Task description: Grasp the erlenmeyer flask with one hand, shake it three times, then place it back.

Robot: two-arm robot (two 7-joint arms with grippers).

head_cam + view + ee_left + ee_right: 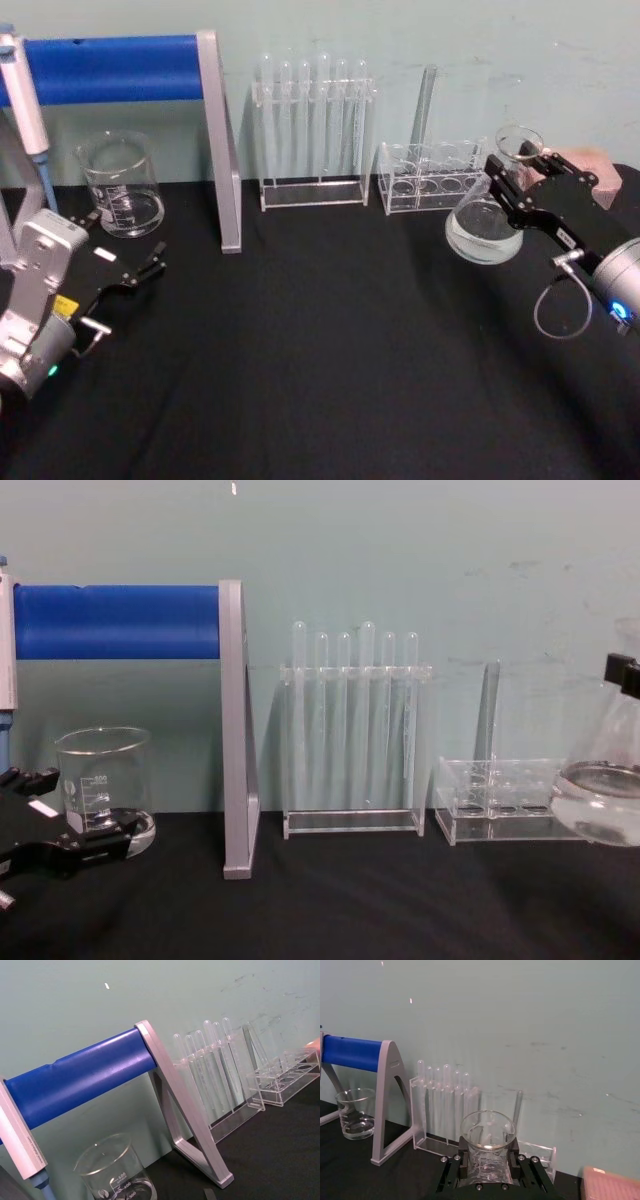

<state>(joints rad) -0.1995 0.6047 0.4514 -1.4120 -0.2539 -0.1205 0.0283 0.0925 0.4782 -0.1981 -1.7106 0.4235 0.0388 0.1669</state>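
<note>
The right black two-jaw gripper [514, 166] is clamped on the neck of the clear glass conical erlenmeyer flask [483, 228], which hangs tilted at about 3 o'clock over the black table [330, 360] with a little clear liquid [482, 240] in its base. I cannot tell whether the base touches the table. Near it, at its 11 o'clock, a low clear plastic rack [430, 182] holds one tall glass tube [428, 100], so a wide shake could strike them. Smooth glass may slip between flat jaws, and the open mouth could spill. The left black gripper [140, 270], jaws parted and empty, idles at 8 o'clock.
</note>
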